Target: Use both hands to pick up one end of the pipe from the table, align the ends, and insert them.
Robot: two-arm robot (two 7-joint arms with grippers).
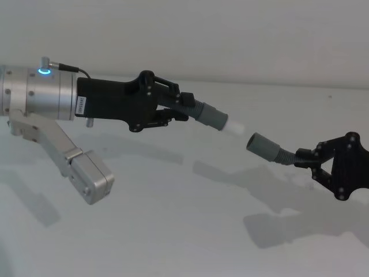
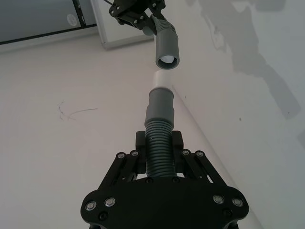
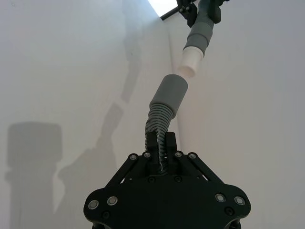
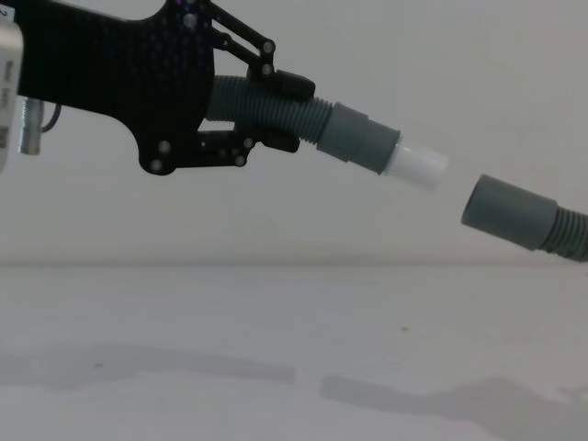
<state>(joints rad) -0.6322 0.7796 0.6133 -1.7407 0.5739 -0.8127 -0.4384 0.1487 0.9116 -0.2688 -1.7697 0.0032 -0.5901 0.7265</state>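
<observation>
The left claw (image 1: 179,107) sat left of centre in the head view, on the end of a silver wrist (image 1: 34,92) with a lit ring light (image 1: 43,71). Its black fingers were closed tightly around the grey ribbed pipe (image 1: 189,105), gripping it just behind a smooth grey cuff (image 1: 210,115). That cuff ended in a short white tip (image 1: 233,127), which pointed right and slightly downward. This piece was held in the air, well above the plain white surface (image 1: 173,231).

To the right of the white tip there was a small open gap, and then the plain socket cuff (image 1: 262,144). The two ends faced each other, near but not touching. In both wrist views the tip and the socket mouth looked roughly in line. The socket sat a little lower than the tip and tilted up toward it.

Behind the socket, a short ribbed stretch of pipe curved down into the right claw (image 1: 304,158), which sat at the right edge of the head view, lower than the left one. Its fingers were also clamped shut on the ribbed part, holding it off the surface. Soft grey shadows (image 1: 288,225) of both arms lay on the surface below.
</observation>
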